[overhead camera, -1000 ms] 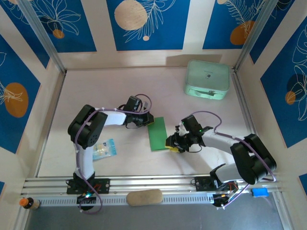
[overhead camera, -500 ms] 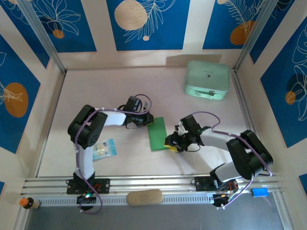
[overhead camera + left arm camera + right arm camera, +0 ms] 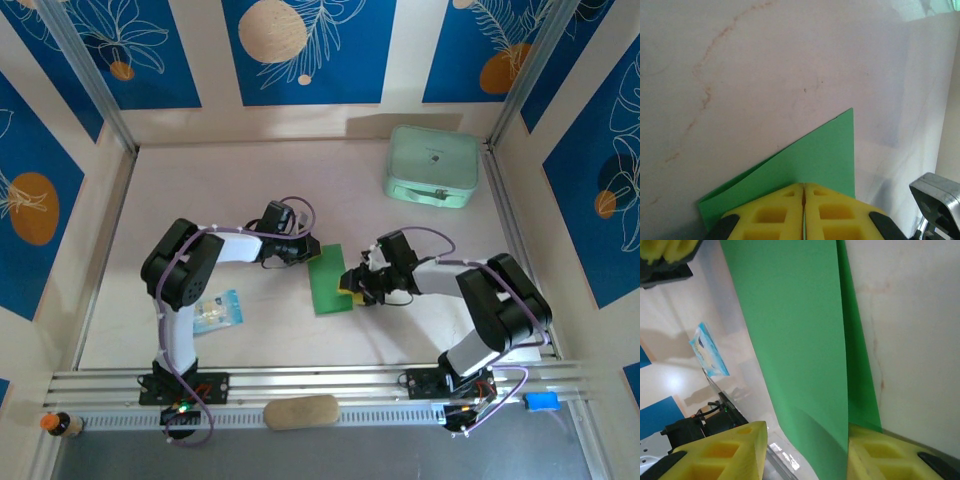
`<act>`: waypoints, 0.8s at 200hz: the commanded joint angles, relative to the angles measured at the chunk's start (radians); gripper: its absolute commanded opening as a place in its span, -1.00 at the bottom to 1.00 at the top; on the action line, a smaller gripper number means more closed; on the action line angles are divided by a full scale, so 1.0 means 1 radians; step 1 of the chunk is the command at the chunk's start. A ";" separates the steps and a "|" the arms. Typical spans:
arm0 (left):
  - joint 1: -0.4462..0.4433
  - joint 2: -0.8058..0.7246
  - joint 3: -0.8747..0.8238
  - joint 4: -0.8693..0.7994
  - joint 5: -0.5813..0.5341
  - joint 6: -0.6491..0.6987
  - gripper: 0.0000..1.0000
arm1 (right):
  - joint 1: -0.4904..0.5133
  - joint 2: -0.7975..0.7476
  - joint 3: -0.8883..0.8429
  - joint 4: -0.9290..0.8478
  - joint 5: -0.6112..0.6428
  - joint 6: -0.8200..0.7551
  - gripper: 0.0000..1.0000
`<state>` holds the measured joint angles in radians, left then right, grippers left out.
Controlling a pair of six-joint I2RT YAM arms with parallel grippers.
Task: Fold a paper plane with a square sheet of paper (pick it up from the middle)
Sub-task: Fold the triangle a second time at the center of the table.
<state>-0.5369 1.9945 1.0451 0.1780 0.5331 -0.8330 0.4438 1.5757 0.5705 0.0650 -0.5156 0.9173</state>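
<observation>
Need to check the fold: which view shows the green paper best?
Right wrist: close up, the paper shows two layers. Top external gives its overall shape, small. Left wrist: a corner in the left gripper.

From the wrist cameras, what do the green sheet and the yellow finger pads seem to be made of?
Green sheet: thin matte paper, probably; it folds into a sharp crease with layered edges.
Yellow finger pads: likely soft foam or rubber, matte, moulded with square pockets.

Pale table (image 3: pixel 250 190) bears green paper (image 3: pixel 328 280), mint case (image 3: pixel 431 165) and blue-printed packet (image 3: pixel 217 311).
</observation>
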 commanded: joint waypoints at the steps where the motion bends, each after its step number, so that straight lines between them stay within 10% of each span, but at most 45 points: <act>1: 0.006 0.024 -0.016 -0.048 0.007 0.001 -0.83 | -0.012 0.035 0.026 0.040 -0.055 -0.027 -0.19; 69: 0.003 0.007 -0.004 -0.027 0.049 -0.005 -0.78 | -0.050 0.105 0.024 0.104 -0.096 -0.063 -0.45; 160: -0.038 -0.291 -0.056 -0.068 -0.067 0.033 -0.25 | -0.018 0.067 -0.004 0.164 0.044 0.085 -0.96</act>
<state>-0.5529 1.8145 1.0317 0.1417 0.5346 -0.8322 0.4038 1.6920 0.5812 0.2077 -0.5552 0.9215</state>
